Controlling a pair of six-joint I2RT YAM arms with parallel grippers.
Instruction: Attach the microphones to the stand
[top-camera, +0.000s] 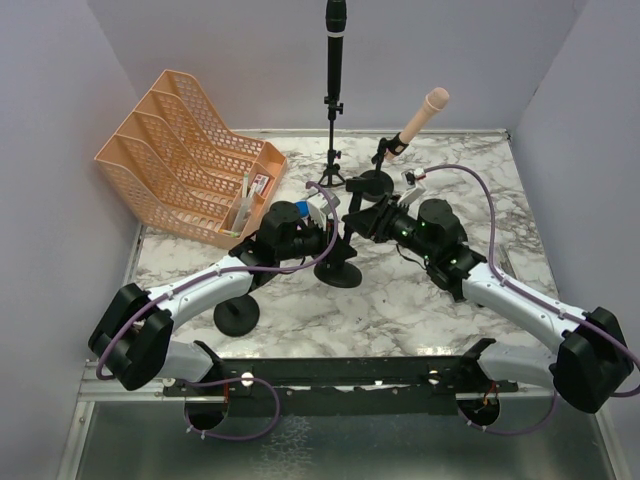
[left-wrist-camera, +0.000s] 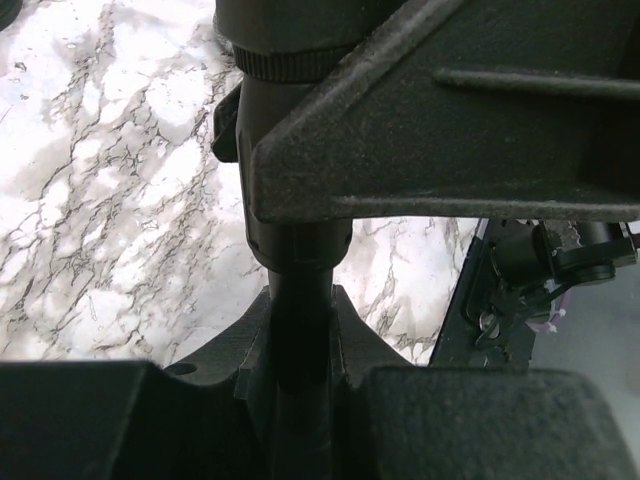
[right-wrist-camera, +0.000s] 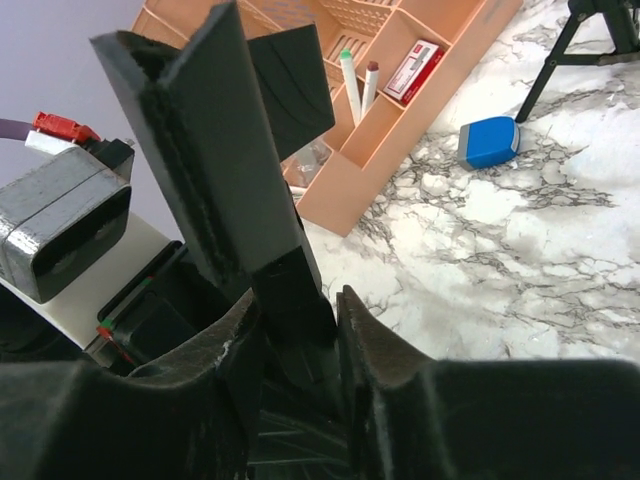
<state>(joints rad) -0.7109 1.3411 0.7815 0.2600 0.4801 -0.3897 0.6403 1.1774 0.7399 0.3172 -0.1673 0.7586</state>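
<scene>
Both arms stretch inward, meeting above the middle stand (top-camera: 340, 272); left pincer (left-wrist-camera: 300, 312) is clamped on an upright black shaft (left-wrist-camera: 298, 240); right pincer (right-wrist-camera: 298, 312) grips a black part (right-wrist-camera: 285, 275) I cannot identify. Pink mic (top-camera: 421, 117) and black mic (top-camera: 335, 40) sit on stands at the counter's (top-camera: 320, 322) rear.

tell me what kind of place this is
Probably a robot lab test cell: a marble-patterned table boxed in by plain pale walls, two robot arms bolted at its near edge, and staged props like the pink microphone and orange file organizer.

Top view overhead-behind; wrist views close, sharing table (top-camera: 400, 320).
</scene>
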